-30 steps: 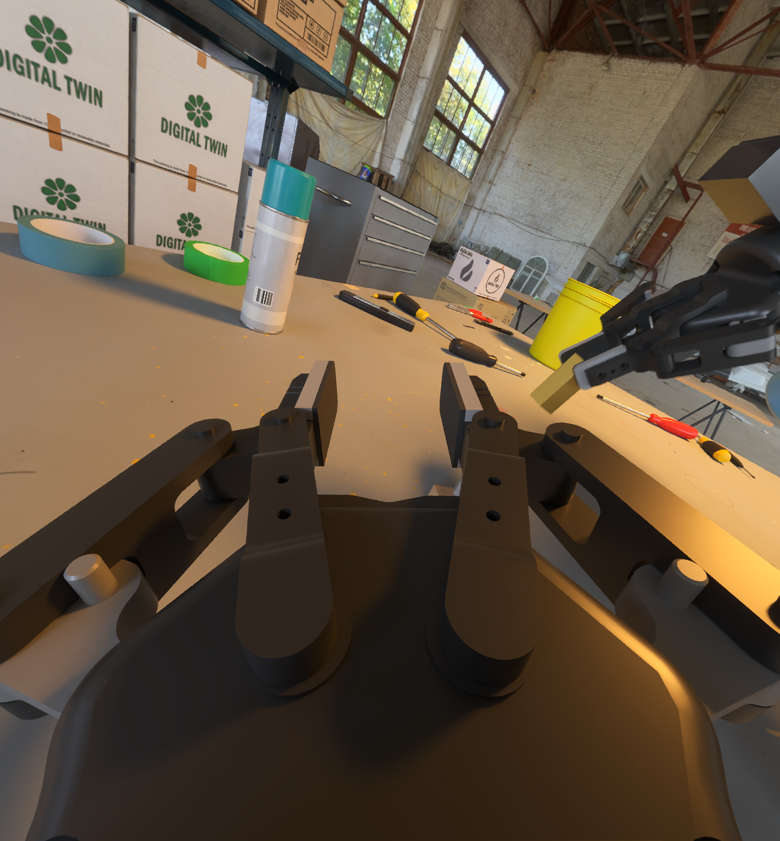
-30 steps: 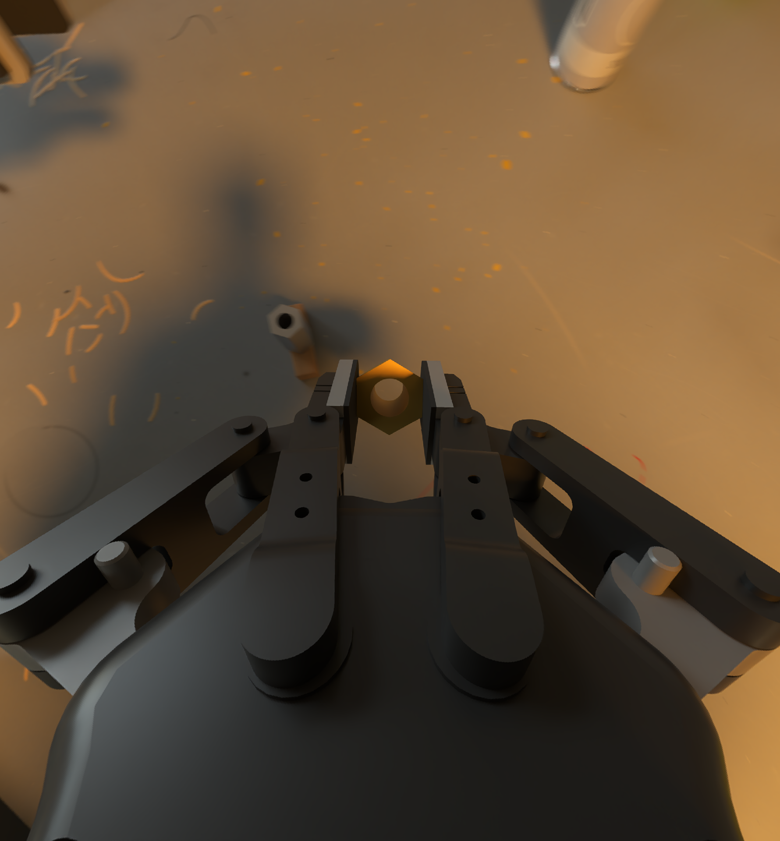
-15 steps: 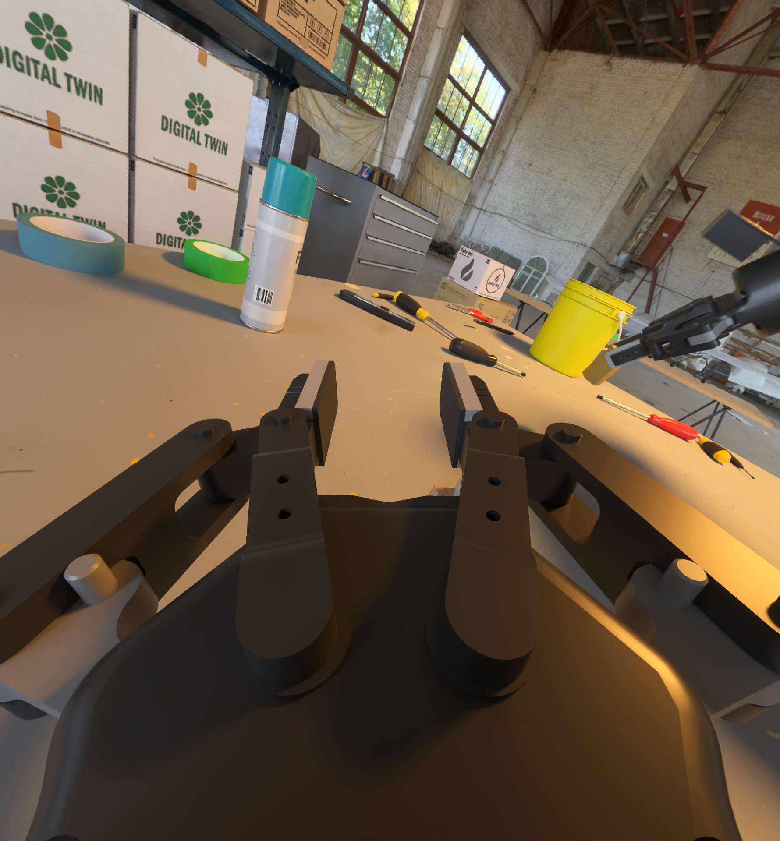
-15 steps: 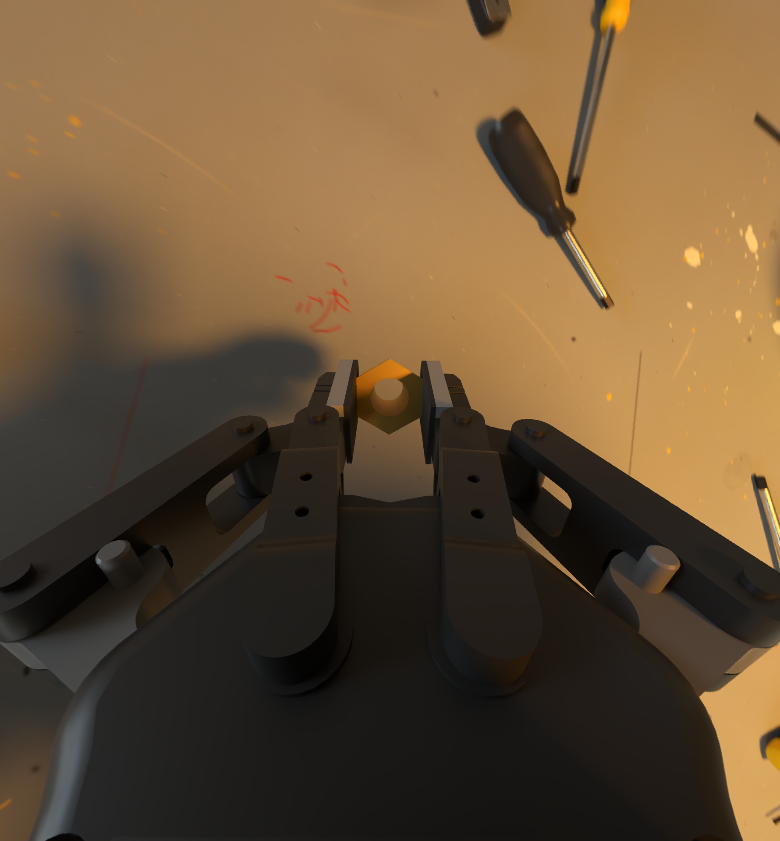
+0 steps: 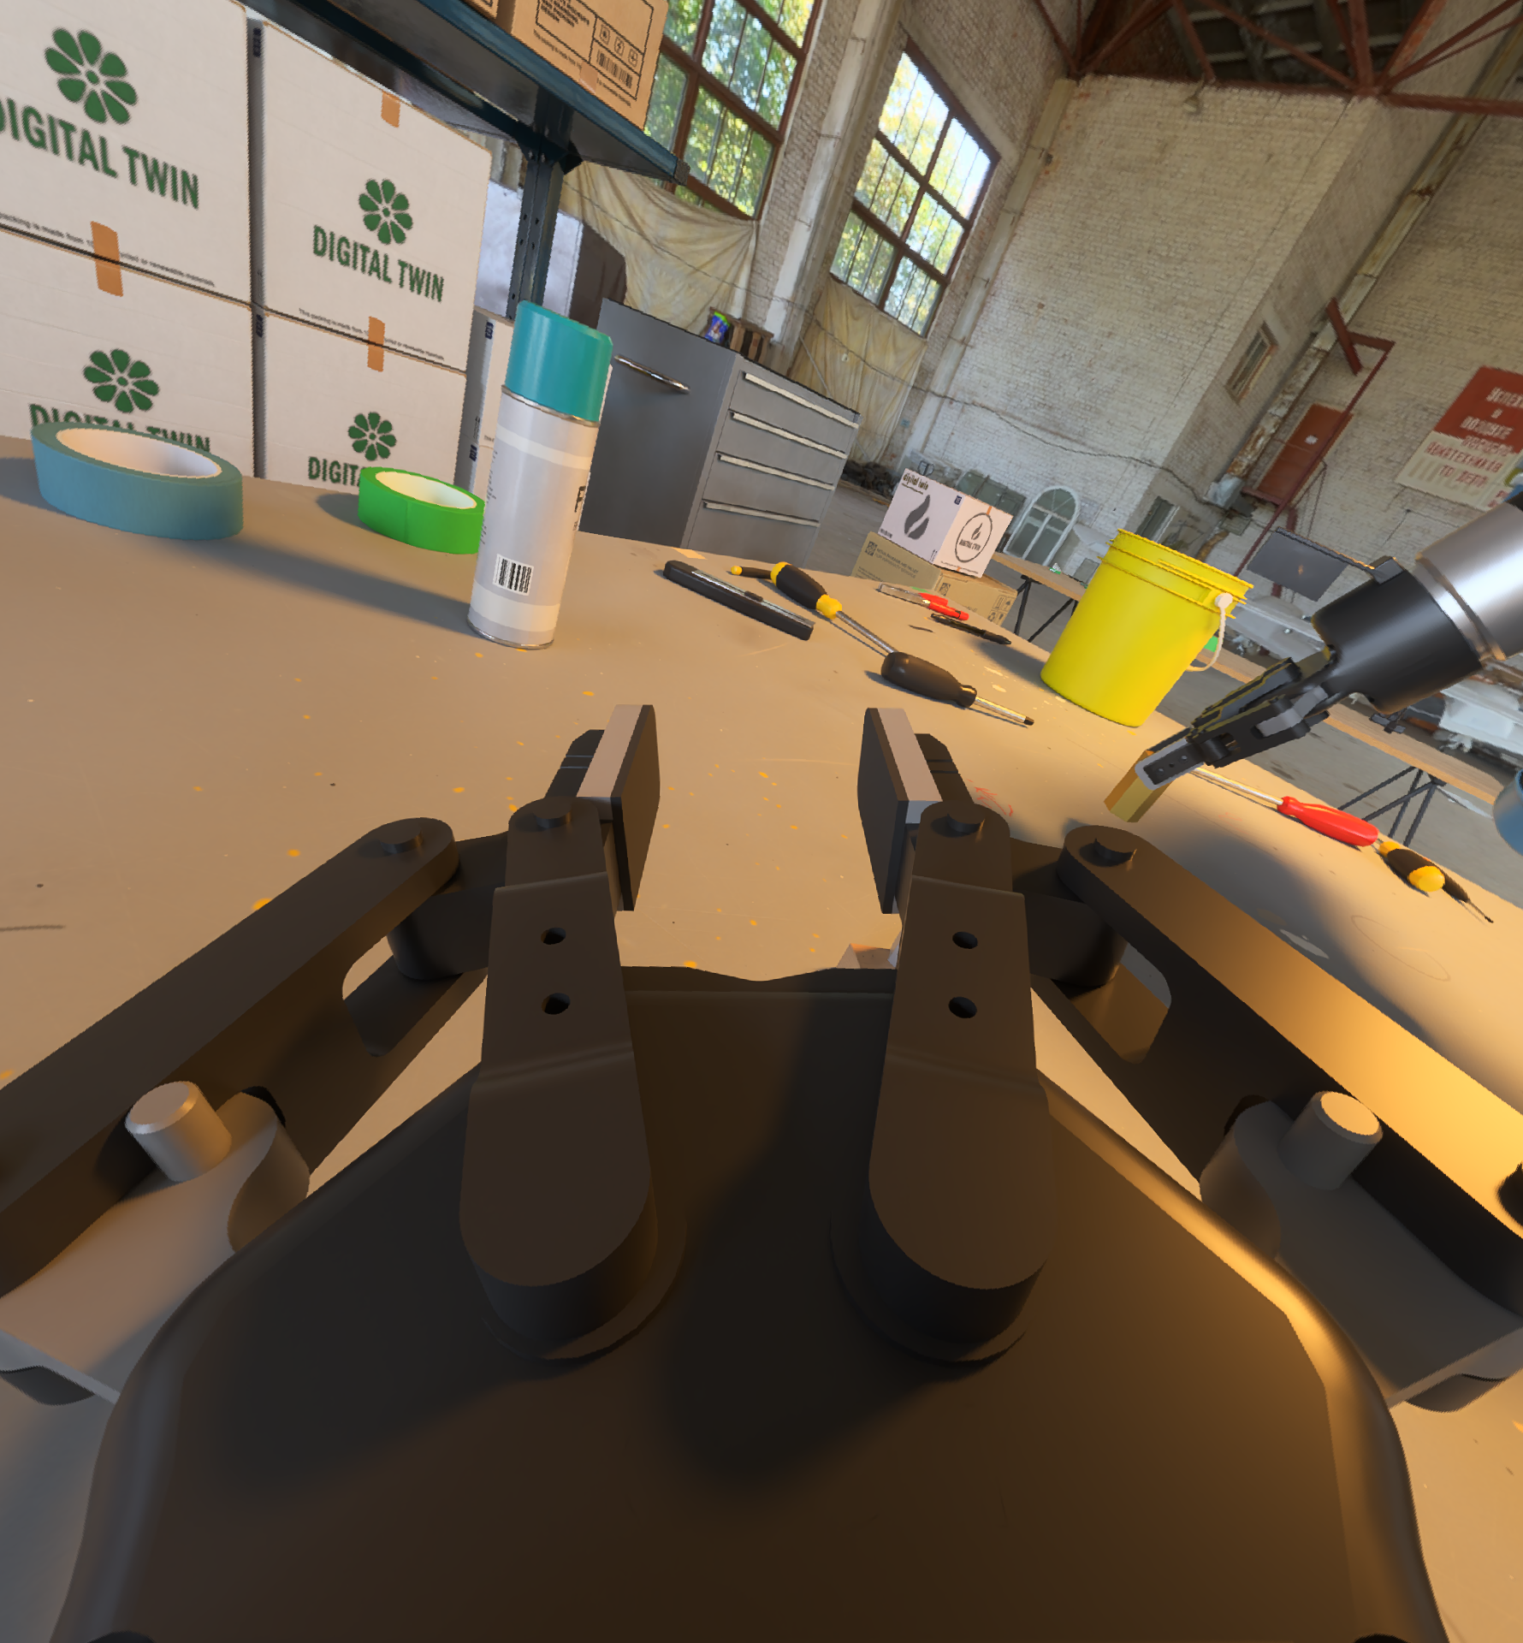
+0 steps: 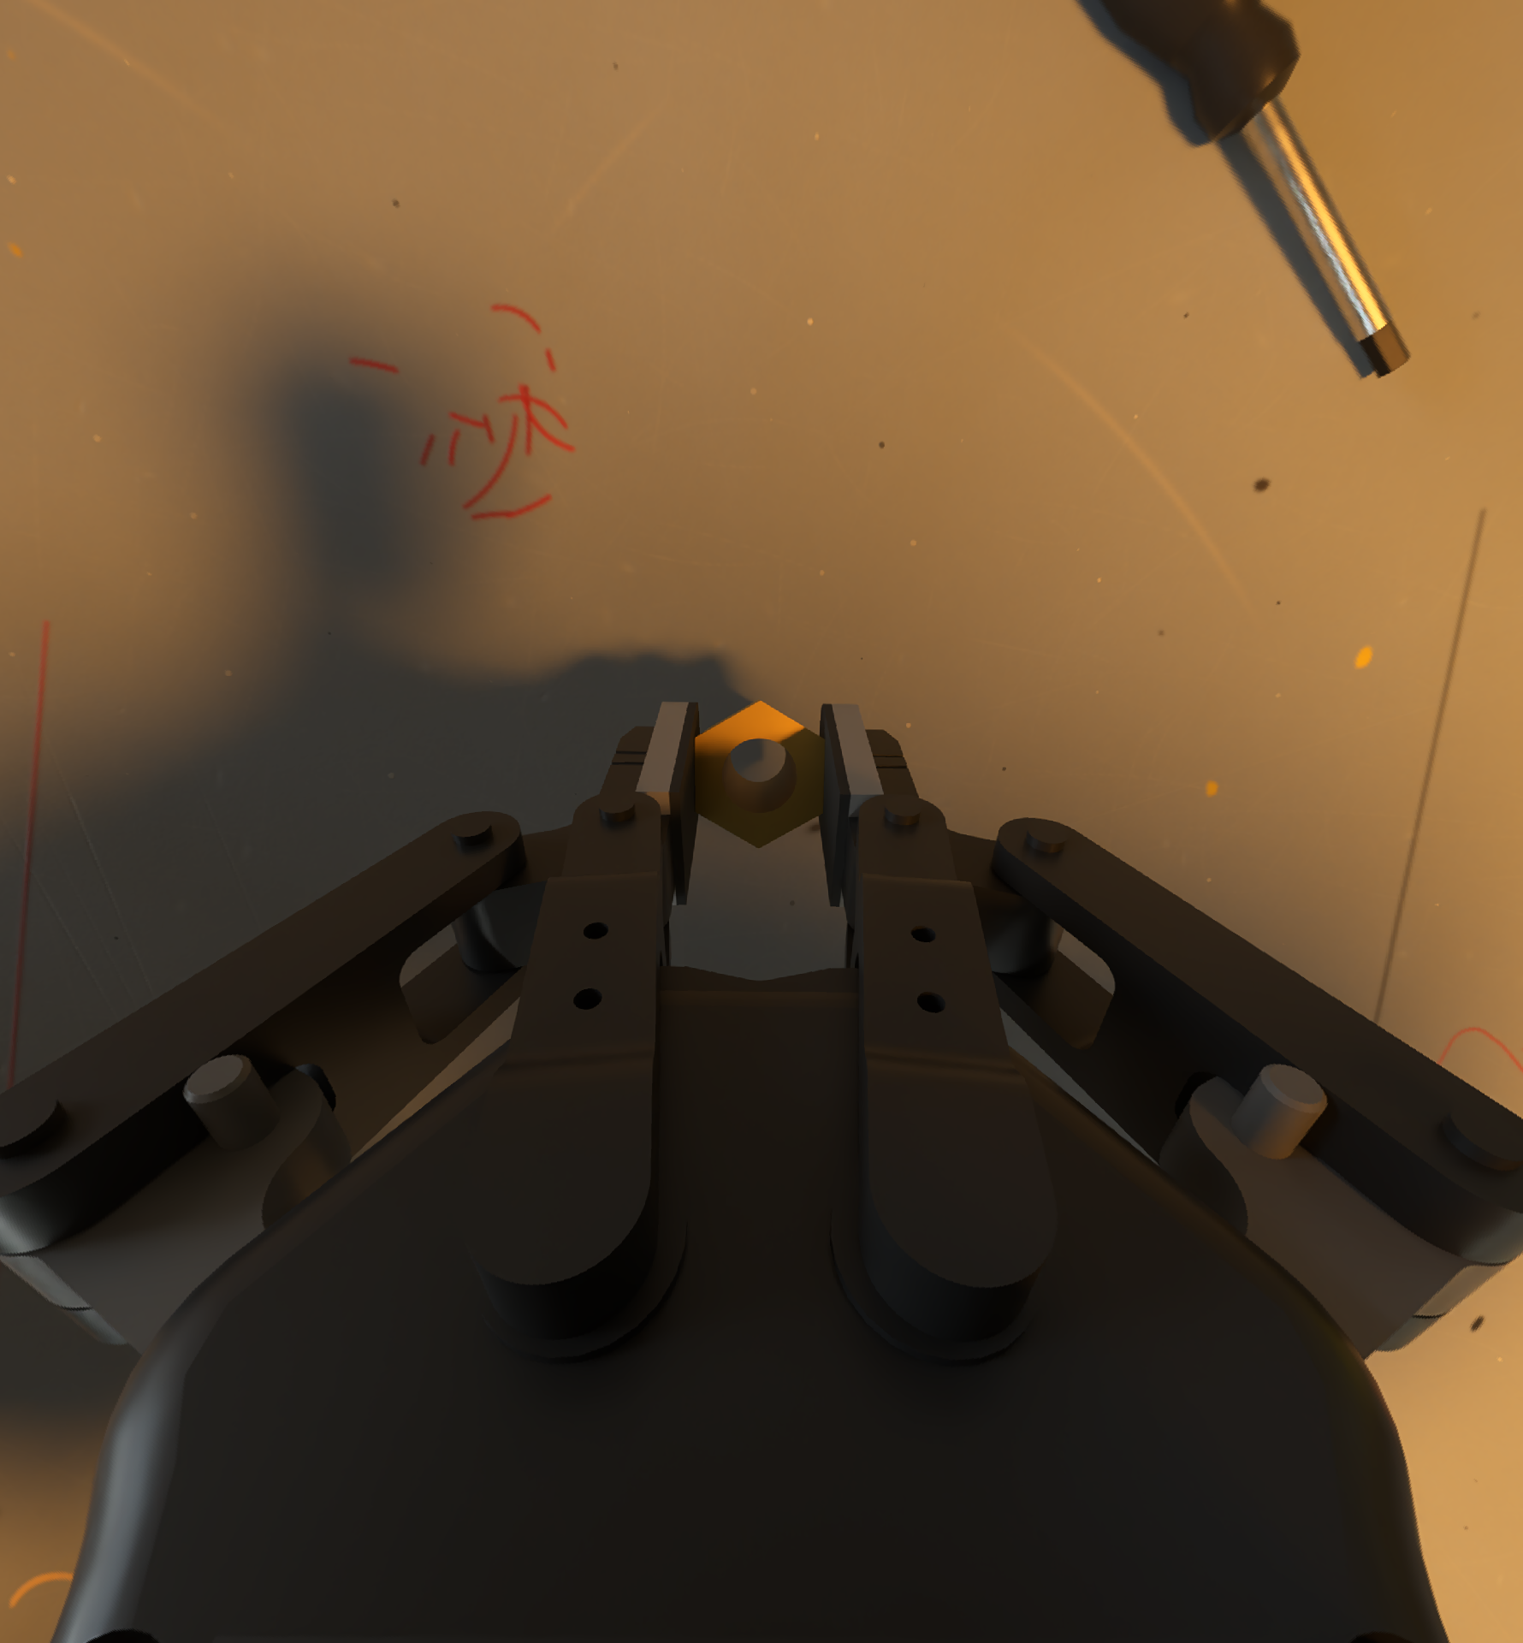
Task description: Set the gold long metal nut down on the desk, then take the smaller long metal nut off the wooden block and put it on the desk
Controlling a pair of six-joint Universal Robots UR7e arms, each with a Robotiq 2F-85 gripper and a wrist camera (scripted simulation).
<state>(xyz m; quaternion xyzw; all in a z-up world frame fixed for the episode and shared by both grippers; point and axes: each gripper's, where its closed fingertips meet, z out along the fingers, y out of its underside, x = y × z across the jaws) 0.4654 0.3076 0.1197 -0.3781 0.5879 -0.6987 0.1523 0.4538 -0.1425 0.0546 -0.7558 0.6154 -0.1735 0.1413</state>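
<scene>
My right gripper (image 6: 758, 773) is shut on the gold long metal nut (image 6: 758, 772), seen end-on with its hole facing me, close above the desk (image 6: 918, 498). In the left wrist view the right gripper (image 5: 1171, 765) points down with the gold nut (image 5: 1129, 794) at its tip, its lower end at or just above the desk surface at the right. My left gripper (image 5: 758, 800) is open and empty, low over the desk. The smaller nut and the wooden block are not in view.
A spray can (image 5: 540, 480), blue tape (image 5: 136, 480) and green tape (image 5: 420, 508) stand at the back left. Screwdrivers (image 5: 945, 685) and a yellow bucket (image 5: 1136, 622) lie beyond. A red-handled screwdriver (image 5: 1322, 818) lies near the nut. A black screwdriver (image 6: 1273, 151) is ahead right.
My right gripper has carried the gold nut rightward across the desk and then down toward the surface. The small grey nut left its view. My left gripper has not moved.
</scene>
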